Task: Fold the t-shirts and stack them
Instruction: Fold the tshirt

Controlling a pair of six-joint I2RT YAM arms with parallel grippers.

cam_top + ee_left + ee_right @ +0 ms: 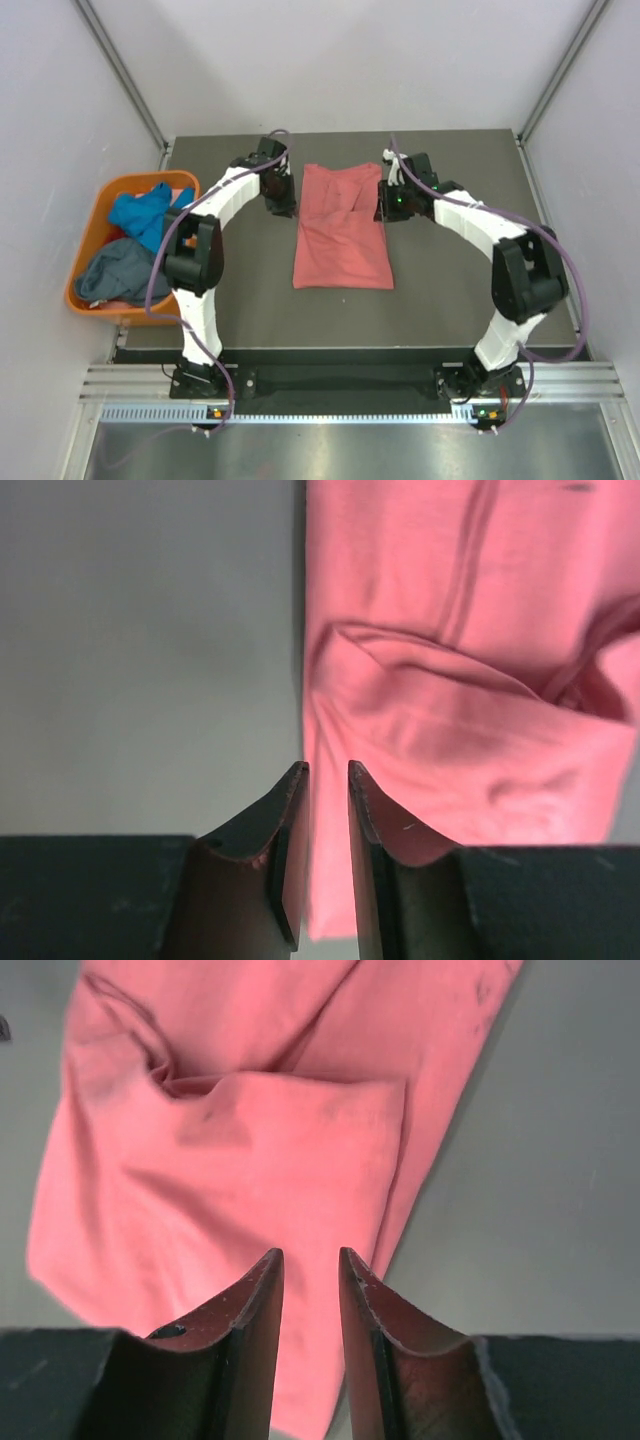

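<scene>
The left hand and right hand each stand slightly open, gripping nothing, over the left and right edges of the salmon-pink t-shirt. It lies partly folded mid-table (the others, a bright blue t-shirt, a slate grey-blue t-shirt and some red and pink ones, sit in the orange tub).

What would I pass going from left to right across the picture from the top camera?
orange tub → left claw → salmon-pink t-shirt → right claw
</scene>
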